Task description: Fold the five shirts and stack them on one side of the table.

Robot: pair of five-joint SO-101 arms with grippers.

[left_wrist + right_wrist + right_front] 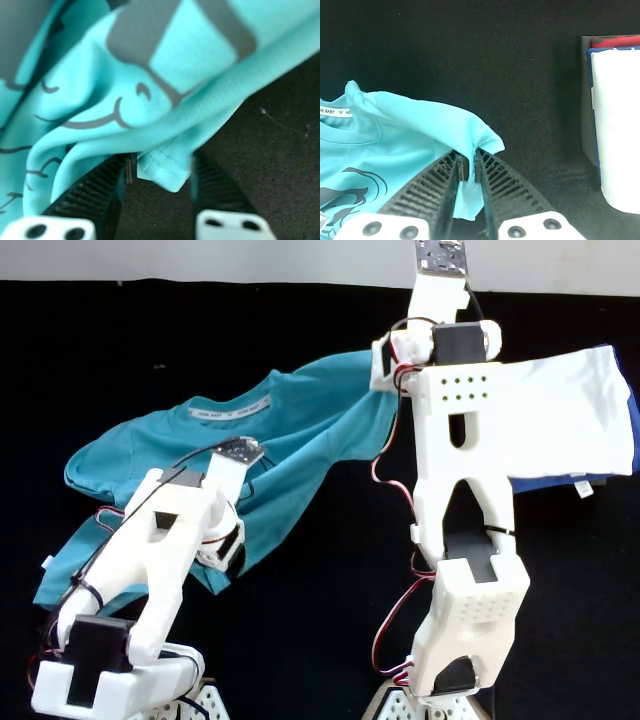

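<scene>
Teal shirt [300,430] pinched in the right hand [469,164]; left hand [161,167] gapes around its hem; right arm [462,440] overlaps the stack [570,420].

Folded stack [570,420] partly behind the right arm [440,460], its lower layers barely visible.

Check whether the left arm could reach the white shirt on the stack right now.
Probably not. The left end effector sits over the teal shirt on the opposite side, and the right arm stands between it and the white shirt.
</scene>
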